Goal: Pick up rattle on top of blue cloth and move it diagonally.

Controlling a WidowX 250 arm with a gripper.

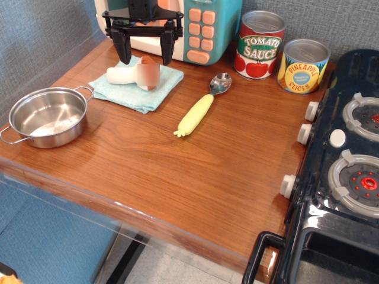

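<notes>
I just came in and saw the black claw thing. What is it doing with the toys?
The robot's gripper hangs open above the rattle, a little mushroom toy. The rattle lies on its side on the blue cloth. Nothing is being held yet, so the pick-up has not happened. A steel pot sits to the left, and a yellow-handled spoon lies to the right on the wooden table.

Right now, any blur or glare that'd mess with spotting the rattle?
observation.image: the rattle has a smeared, blocky cap on the blue cloth; the gripper above it is sharp, fingers spread. Soft glare on the pot and tabletop.
</notes>
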